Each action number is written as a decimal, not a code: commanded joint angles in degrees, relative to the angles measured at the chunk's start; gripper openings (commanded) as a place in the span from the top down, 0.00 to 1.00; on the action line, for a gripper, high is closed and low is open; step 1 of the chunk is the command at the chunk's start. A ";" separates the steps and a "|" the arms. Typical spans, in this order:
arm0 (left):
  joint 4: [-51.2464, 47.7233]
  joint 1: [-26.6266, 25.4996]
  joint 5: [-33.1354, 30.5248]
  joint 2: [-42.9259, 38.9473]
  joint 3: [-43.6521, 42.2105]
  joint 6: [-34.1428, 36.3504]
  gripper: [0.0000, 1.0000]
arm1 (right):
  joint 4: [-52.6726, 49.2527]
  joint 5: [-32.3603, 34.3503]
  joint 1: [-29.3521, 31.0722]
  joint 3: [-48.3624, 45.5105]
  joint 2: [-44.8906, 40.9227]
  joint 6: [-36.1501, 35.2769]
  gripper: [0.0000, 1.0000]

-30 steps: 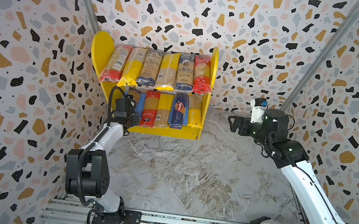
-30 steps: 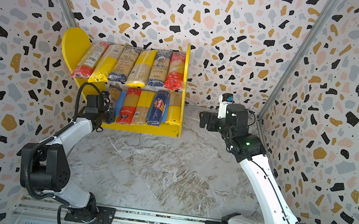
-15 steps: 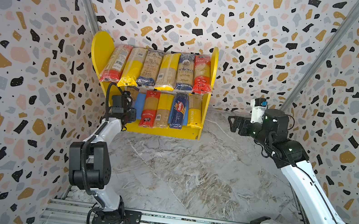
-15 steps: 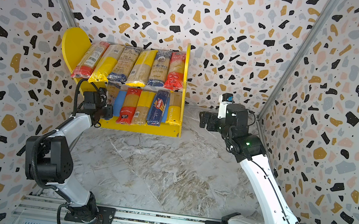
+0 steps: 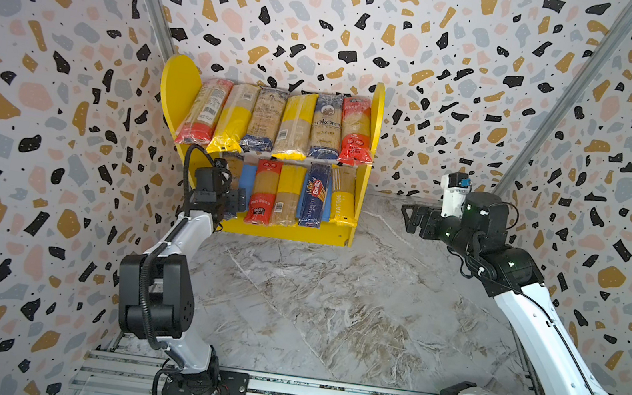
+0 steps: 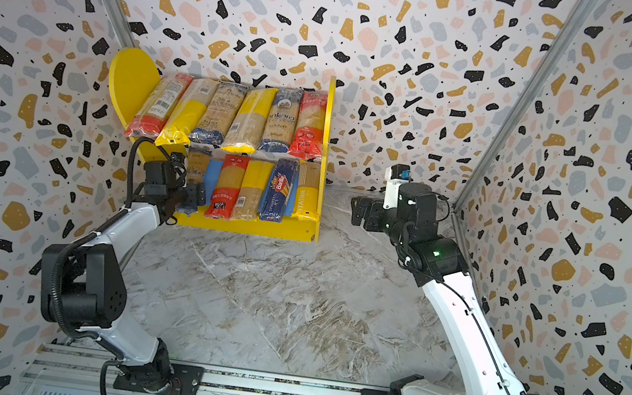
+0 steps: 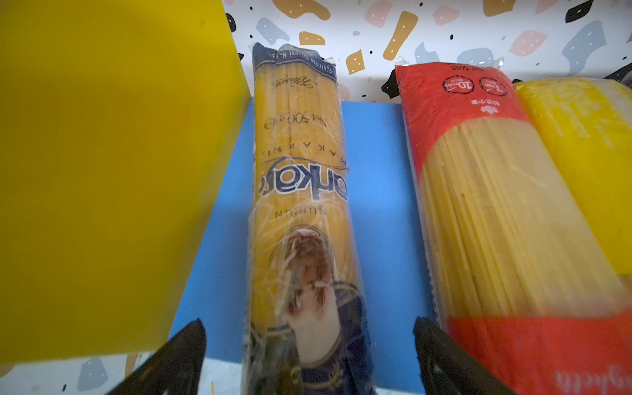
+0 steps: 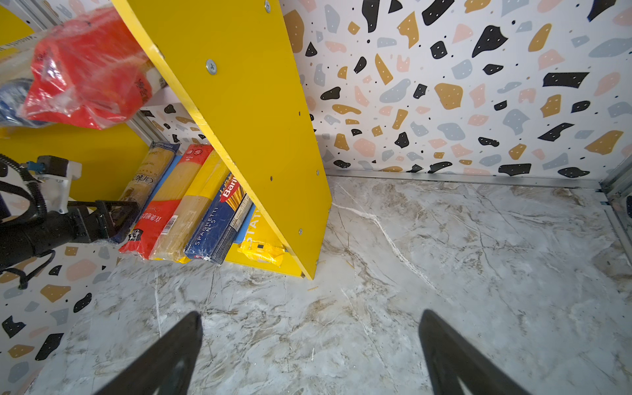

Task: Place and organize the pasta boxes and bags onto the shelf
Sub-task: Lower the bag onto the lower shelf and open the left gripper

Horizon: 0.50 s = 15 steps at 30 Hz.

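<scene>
Down at the shelf (image 5: 284,232), lower tier, far left, sat the left gripper (image 7: 307,321). Its jaws stood wide, one finger either side of the dark blue Ankara bag (image 7: 301,191), with blue board showing in both gaps (so no grip on it). That bag lay lengthwise on the lower board (image 7: 376,154), just beside the yellow side panel (image 7: 102,171) and a little apart from the red bag (image 7: 478,205) next along.

In both top views the lower row ran on rightward. There was a yellow-and-clear bag (image 5: 285,194), the Barilla box (image 5: 314,198), then a yellow-ended bag (image 5: 342,206) against the far panel. Up above, the upper row of six packs (image 5: 274,121) lay side by side across the top tier, near ends lined up along its front.

Over on the other side, the right gripper (image 8: 309,314) hung well apart from the shelf, above the marble floor (image 8: 444,239). Its jaws were spread and nothing was between them.
</scene>
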 commanded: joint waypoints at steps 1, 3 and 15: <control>3.22 0.22 -0.76 -5.13 -3.68 -2.81 0.01 | 0.05 -1.36 -0.17 0.84 0.42 -0.76 0.01; 4.66 0.15 -0.22 -8.18 -6.30 -3.86 0.01 | -0.24 -1.57 -0.17 1.03 1.21 -1.06 0.01; 10.54 -7.38 -8.02 -29.19 -18.71 -5.83 0.01 | 2.30 0.03 -0.08 -7.50 -1.91 -1.33 0.01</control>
